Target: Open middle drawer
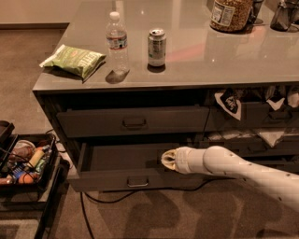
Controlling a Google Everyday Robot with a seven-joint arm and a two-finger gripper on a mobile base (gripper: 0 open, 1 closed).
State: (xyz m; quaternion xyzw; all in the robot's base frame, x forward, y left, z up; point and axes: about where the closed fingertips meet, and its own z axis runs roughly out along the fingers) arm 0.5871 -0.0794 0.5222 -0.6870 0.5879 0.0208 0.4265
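While the white arm (243,170) reaches in from the right, the gripper (167,159) hangs over the inside of the middle drawer (103,179), near its right end, and from here I can't tell whether it's open or closed. That drawer stands pulled out from the cabinet, its floor showing and its small handle (138,181) facing the carpet side, clear of the gripper. Just above, the upper drawer (93,123) sits shut. Up on the countertop (210,65) there's a water bottle (117,42) beside a can (157,46), a green snack bag (74,59) at the left edge, and a jar (229,13) at the back. Left of the cabinet, a cluttered cart (28,163) stands on the floor.
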